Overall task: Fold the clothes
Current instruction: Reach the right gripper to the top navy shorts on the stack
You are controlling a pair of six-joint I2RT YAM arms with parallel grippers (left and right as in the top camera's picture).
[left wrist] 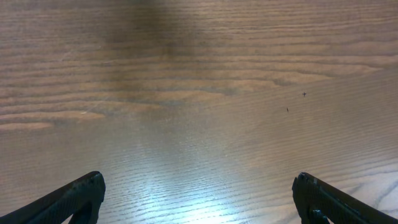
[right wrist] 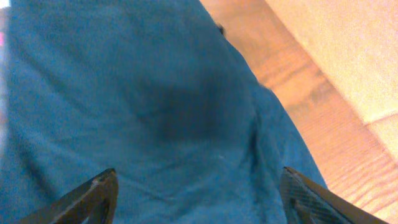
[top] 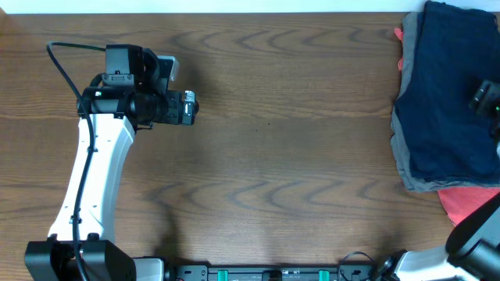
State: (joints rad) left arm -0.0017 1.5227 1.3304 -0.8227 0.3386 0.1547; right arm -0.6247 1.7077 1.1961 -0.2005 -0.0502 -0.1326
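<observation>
Both splayed: left tool [left wrist: 198,183] over woodgrain table [left wrist: 199,74], right tool [right wrist: 198,177] over soft navy clothes [right wrist: 124,93].

Overhead view: the left arm [top: 98,168] is a long white moulded link between black joint housings. A thin black cable [top: 78,45] loops off its upper joint, and a black base block [top: 66,261] sits at its foot. The right arm [top: 430,264] has the same white shell. Wrist views: the left claw [left wrist: 199,202] and the right claw [right wrist: 199,199] each have two matte black fingers [right wrist: 311,199] with cross-hatched faces.
</observation>
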